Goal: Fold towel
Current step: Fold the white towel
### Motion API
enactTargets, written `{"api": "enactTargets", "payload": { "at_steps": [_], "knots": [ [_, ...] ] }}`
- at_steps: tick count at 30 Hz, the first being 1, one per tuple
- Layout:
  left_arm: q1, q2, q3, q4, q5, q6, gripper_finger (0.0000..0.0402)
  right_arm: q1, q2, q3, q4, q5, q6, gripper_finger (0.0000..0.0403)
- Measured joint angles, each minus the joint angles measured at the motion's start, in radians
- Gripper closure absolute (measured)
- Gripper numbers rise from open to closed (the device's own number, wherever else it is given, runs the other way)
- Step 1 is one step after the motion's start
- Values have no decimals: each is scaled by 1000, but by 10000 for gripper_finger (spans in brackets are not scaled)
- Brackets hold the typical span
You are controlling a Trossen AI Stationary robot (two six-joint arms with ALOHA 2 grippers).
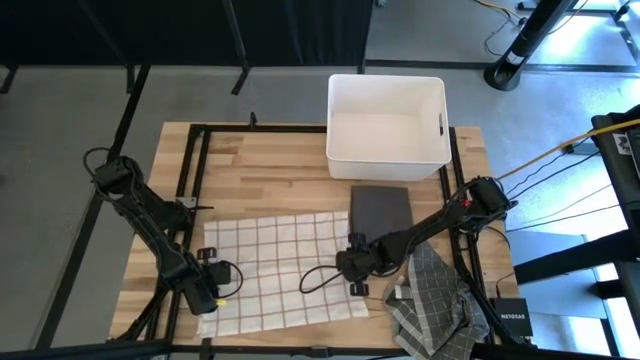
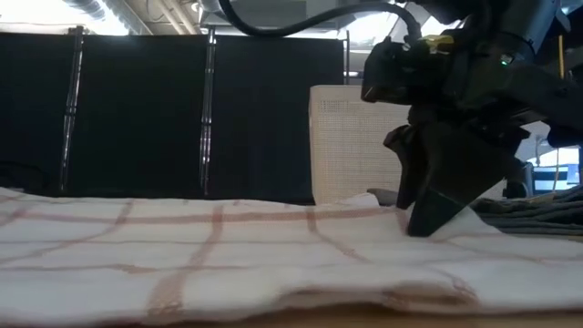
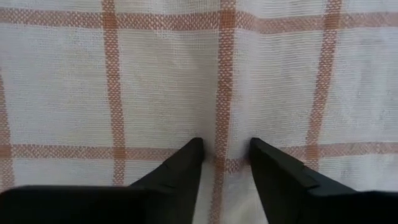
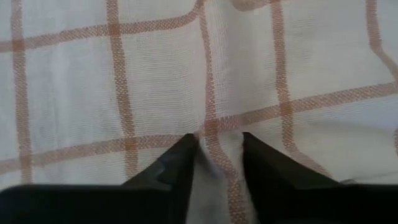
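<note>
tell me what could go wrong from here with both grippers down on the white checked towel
The left gripper and right gripper are each closing on only a thin ridge of the white orange-checked cloth towel, so a corner may slip out when lifted. The right gripper works close to the crumpled grey checked cloth and might drag it along.

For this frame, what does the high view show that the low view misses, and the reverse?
Only the high view shows the left end effector at the checked towel's left edge, the folded dark cloth and the grey checked pile. Only the low view shows the right end effector pressing into the towel, with the fabric puckered beside it, and a black curtain behind. Both show the towel, the white bin and the right end effector.
</note>
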Motion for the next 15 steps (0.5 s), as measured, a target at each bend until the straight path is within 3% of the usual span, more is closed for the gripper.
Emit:
{"api": "enactTargets", "payload": {
  "at_steps": [5,8,11,15],
  "knots": [
    [-9,0,0,13,-10,-9,317,0,1,-1,9,-3,6,331],
    [-9,0,0,14,-28,-11,322,0,2,-1,13,-8,9,345],
    [-9,0,0,17,-32,-21,305,0,2,-2,22,-17,10,334],
    [-9,0,0,32,-36,-35,258,-1,2,-3,41,-60,18,283]
  ]
}}
